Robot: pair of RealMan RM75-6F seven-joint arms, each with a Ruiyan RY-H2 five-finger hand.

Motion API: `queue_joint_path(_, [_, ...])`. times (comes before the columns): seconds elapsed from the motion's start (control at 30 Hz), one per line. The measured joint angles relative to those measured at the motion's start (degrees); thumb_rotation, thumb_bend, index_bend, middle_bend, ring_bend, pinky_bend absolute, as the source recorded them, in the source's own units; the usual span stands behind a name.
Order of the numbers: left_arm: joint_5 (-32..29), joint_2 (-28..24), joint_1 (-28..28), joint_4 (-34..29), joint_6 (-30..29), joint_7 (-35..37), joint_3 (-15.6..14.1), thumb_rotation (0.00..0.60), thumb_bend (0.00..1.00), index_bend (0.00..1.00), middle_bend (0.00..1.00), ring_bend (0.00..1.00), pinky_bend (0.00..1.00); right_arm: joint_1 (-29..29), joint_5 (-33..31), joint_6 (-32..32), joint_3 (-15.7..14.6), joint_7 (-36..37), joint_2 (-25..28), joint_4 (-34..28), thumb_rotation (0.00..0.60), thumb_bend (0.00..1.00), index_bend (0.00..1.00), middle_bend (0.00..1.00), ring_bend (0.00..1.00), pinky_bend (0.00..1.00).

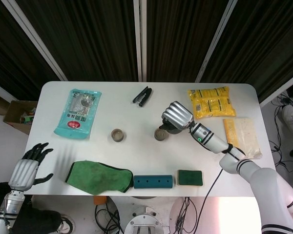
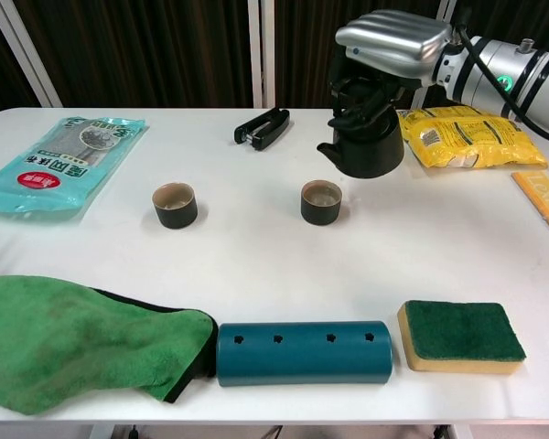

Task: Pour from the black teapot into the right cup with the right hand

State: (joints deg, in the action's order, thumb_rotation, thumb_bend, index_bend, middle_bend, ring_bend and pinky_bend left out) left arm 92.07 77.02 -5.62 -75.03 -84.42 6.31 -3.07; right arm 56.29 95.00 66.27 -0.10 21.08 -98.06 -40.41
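1. Far left, off the table [image 1: 136, 151] edge: my left hand [image 1: 27, 168] hangs low with fingers spread, holding nothing. Seen in the head view only.
2. Left part of table: a teal packet [image 2: 59, 163] at the back and a green cloth [image 2: 73, 338] at the front edge. Neither is part of the job.
3. Left cup [image 2: 175, 204] stands upright and looks dry inside. Not my target.
4. Back centre: a black clip [image 2: 263, 127]. Front centre: a blue cylinder [image 2: 304, 352] lying on its side.
5. Right cup [image 2: 321, 201] stands upright, just in front and left of the teapot, apart from it. Its inside shows a pale sheen, which I judge to be liquid.
6. Black teapot [image 2: 366, 146] is held close to level, spout toward the cup, no stream visible. Its base is off the table.
7. My right hand [image 2: 384, 55] grasps the teapot from above, fingers wrapped on the handle.
8. Right side: a green sponge [image 2: 462, 336] in front, a yellow bag [image 2: 467, 137] behind.
9. Judgement: pouring looks done. What remains is setting the teapot down and letting go.
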Motion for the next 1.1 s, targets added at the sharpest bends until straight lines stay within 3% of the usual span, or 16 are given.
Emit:
queue_joint_path(0.27, [0.0, 0.1, 0.0, 0.0, 0.1, -0.1, -0.1, 0.600, 0.13, 0.22, 0.09, 0.07, 0.23, -5.6, -2.9, 5.3, 1.9, 5.8, 0.9, -2.6, 0.513, 0.37, 1.00, 1.00, 1.00, 0.84])
queue_joint_path(0.6, [0.5, 0.2, -0.4, -0.2, 0.4, -0.4, -0.1, 0.600, 0.13, 0.22, 0.09, 0.07, 0.23, -14.0, -4.3, 10.2, 1.1, 9.9, 2.2, -3.7, 0.512, 0.38, 1.00, 1.00, 1.00, 0.84])
queue_joint_path(1.1, [0.5, 0.5, -0.7, -0.1, 0.9, -0.3, -0.4, 0.600, 0.13, 0.22, 0.09, 0.07, 0.23, -21.0, -4.8, 9.1, -1.0, 15.2, -1.6, 6.6, 0.516, 0.36, 1.00, 1.00, 1.00, 0.84])
